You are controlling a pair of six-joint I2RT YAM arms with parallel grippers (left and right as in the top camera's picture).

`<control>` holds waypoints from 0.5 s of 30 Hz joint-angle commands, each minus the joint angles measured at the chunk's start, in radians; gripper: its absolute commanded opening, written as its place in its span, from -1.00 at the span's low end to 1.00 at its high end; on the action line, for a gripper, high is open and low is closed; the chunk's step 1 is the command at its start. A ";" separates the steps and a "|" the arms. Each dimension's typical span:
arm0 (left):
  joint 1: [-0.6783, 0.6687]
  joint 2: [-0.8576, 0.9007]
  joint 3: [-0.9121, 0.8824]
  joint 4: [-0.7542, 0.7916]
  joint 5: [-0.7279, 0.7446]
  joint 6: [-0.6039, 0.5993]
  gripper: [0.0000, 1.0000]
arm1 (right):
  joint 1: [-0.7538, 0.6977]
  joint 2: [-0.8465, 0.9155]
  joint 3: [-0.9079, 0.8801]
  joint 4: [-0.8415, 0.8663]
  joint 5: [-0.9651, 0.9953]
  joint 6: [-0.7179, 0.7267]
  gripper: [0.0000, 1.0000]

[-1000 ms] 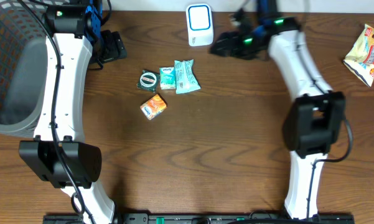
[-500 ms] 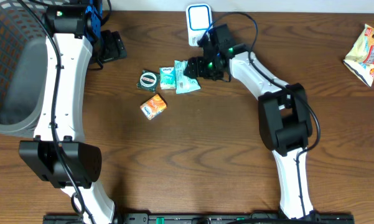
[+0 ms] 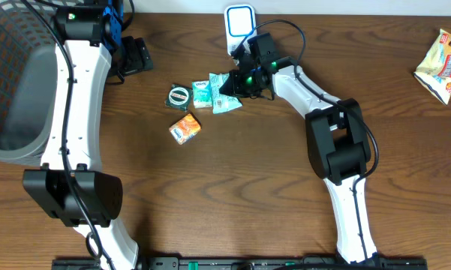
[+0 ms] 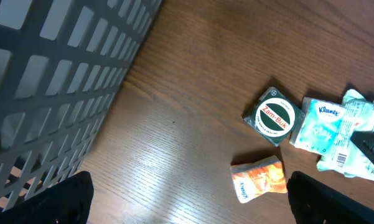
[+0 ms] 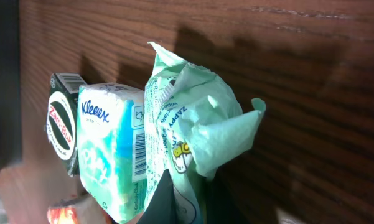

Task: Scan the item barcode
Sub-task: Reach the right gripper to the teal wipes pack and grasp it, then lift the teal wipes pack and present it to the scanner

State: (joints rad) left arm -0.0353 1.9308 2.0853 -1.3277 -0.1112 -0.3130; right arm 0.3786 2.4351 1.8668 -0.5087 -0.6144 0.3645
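Right end effector [image 5: 183, 202] clenched on the green wipes packet [image 5: 193, 124] on the surface [image 5: 311, 74]; left end effector [image 4: 190, 196] released, jaws wide apart.

left arm [image 3: 79, 112] stretched straight up the left side, left gripper [image 3: 139, 55] pointing right, jaws wide open; right arm [image 3: 315, 90] folded at elbow, forearm angled up-left to centre, right gripper [image 3: 229, 84] clamped shut, pinching green packet [image 5: 187, 143]
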 commanded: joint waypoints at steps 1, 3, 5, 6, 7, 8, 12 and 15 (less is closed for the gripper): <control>0.002 0.010 -0.006 -0.003 -0.012 0.008 0.96 | -0.023 0.021 -0.016 -0.019 -0.109 0.010 -0.98; 0.002 0.010 -0.006 -0.003 -0.012 0.008 0.96 | -0.051 -0.013 -0.016 -0.018 -0.190 0.009 -0.98; 0.002 0.010 -0.006 -0.003 -0.012 0.009 0.95 | -0.081 -0.051 -0.016 -0.018 -0.265 -0.003 -0.98; 0.002 0.010 -0.006 -0.003 -0.012 0.008 0.95 | -0.097 -0.074 -0.016 -0.017 -0.313 -0.024 -0.98; 0.002 0.010 -0.006 -0.003 -0.012 0.008 0.96 | -0.109 -0.094 -0.016 -0.015 -0.361 -0.051 -0.98; 0.002 0.010 -0.006 -0.003 -0.012 0.008 0.96 | -0.121 -0.114 -0.016 -0.014 -0.409 -0.078 -0.98; 0.002 0.010 -0.006 -0.003 -0.012 0.008 0.95 | -0.166 -0.199 -0.016 -0.015 -0.481 -0.092 -0.98; 0.002 0.010 -0.006 -0.003 -0.012 0.008 0.95 | -0.179 -0.262 -0.016 -0.014 -0.485 -0.093 -0.98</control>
State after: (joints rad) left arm -0.0353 1.9308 2.0853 -1.3281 -0.1112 -0.3130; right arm 0.1997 2.2864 1.8442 -0.5270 -0.9920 0.3038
